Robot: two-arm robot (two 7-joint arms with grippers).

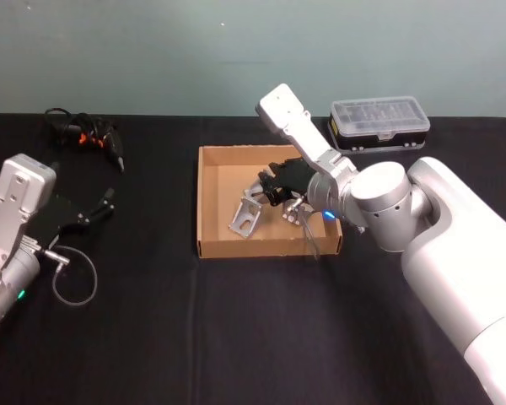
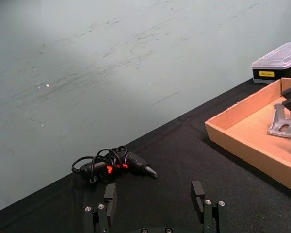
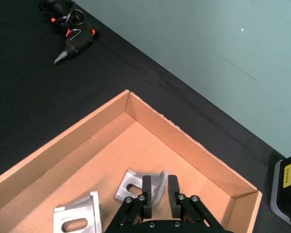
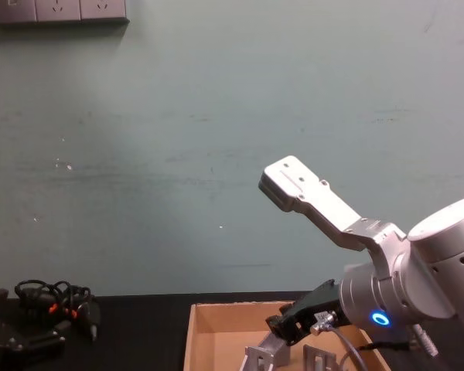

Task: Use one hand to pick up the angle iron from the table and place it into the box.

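Observation:
The tan cardboard box (image 1: 209,202) sits mid-table on the black tabletop (image 1: 152,337). My right gripper (image 1: 274,190) reaches down into it. In the right wrist view its fingers (image 3: 147,194) stand on either side of the upright flange of a silver angle iron (image 3: 135,180), opening from it. That angle iron (image 1: 246,213) leans tilted, its low end close to the box floor. A second angle iron (image 3: 77,219) lies flat in the box beside it. My left gripper (image 2: 154,204) is parked open at the table's left (image 1: 91,211), holding nothing.
A black corded tool with orange marks (image 1: 93,139) lies at the back left. A clear-lidded black case (image 1: 379,124) stands behind the box on the right. A grey cable loop (image 1: 72,278) hangs by the left arm.

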